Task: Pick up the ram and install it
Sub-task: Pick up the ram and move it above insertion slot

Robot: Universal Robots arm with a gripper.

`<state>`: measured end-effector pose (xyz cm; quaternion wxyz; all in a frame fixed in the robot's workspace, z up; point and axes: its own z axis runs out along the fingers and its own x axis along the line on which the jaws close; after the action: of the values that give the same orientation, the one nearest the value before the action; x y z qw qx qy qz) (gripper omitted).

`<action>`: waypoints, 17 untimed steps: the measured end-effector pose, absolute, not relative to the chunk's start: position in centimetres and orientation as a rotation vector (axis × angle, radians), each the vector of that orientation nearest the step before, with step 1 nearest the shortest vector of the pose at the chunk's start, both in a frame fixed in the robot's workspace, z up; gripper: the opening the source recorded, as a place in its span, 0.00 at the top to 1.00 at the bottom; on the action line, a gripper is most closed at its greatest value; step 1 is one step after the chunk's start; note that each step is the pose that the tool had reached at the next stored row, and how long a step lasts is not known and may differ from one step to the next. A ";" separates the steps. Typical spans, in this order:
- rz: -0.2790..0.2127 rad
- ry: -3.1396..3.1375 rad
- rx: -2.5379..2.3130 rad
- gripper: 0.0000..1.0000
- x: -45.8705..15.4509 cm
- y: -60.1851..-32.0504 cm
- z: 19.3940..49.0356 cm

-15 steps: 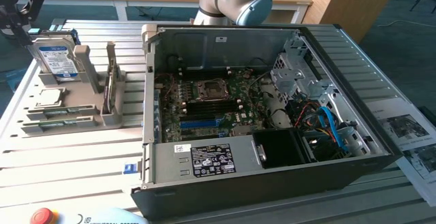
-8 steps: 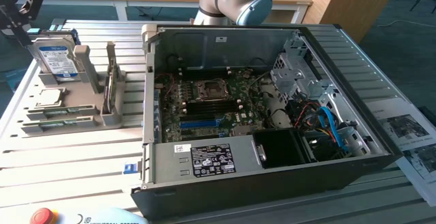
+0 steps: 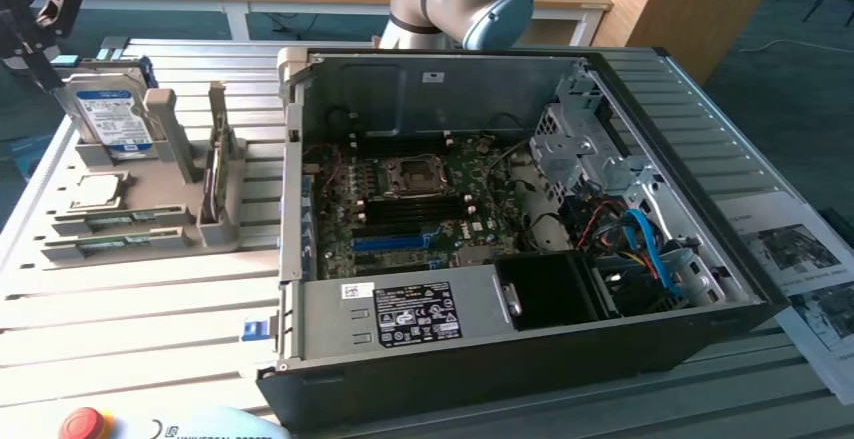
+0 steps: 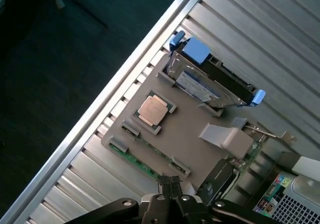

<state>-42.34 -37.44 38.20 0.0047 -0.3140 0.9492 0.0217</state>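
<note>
The ram (image 4: 140, 162) is being kept lengthwise in a slot between end clips, along the near edge of a grey holder (image 4: 190, 134) at the exterior view's left on the slatted bench (image 3: 134, 309). It is probably being presented this way so that it can be reached from above. A hard drive (image 3: 110, 114) is being propped upright at the holder's far end, and a processor chip (image 3: 96, 191) is being kept flat in a recess between the two. The gripper (image 4: 170, 181) is being held shut, fingertips pressed together with nothing between them, high above the holder. It is not touching anything. The computer case (image 3: 534, 364) is being left open, so its motherboard (image 3: 427, 209) is being exposed for installation.
</note>
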 end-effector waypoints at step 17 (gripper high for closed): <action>0.064 2.835 -1.344 0.89 -42.3 -37.4 38.2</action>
<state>-42.34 -37.44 38.19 0.0016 -0.4283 0.9034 0.0204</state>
